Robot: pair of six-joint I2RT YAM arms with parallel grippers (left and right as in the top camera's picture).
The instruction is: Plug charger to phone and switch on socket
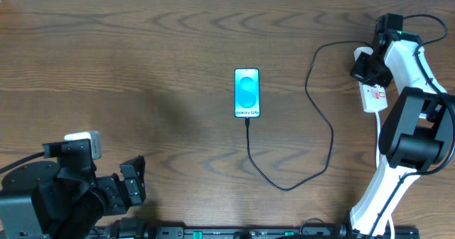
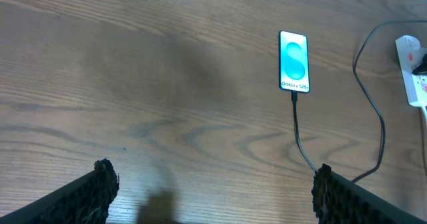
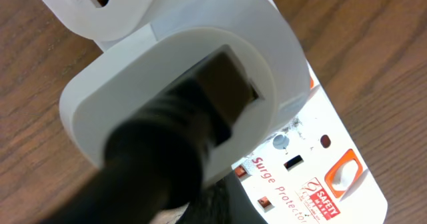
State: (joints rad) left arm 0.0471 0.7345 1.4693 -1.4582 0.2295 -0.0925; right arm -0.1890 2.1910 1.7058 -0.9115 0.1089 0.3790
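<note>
The phone (image 1: 247,93) lies screen up at mid-table, lit cyan and white; it also shows in the left wrist view (image 2: 294,61). The black charger cable (image 1: 323,118) meets the phone's near edge, loops right and runs up to a white adapter (image 3: 167,71) seated in the white socket strip (image 1: 375,97). My right gripper (image 1: 368,68) is down on the strip's far end, with its dark fingertip (image 3: 223,207) together beside the small red switches (image 3: 264,201). My left gripper (image 1: 133,181) is open and empty at the near left, fingers wide apart (image 2: 213,184).
The strip's label reads "Surge Protector" with an orange safety mark (image 3: 341,174). The right arm's white base (image 1: 377,189) stands at the near right. The cable's loop (image 2: 380,117) lies on the wood between phone and strip.
</note>
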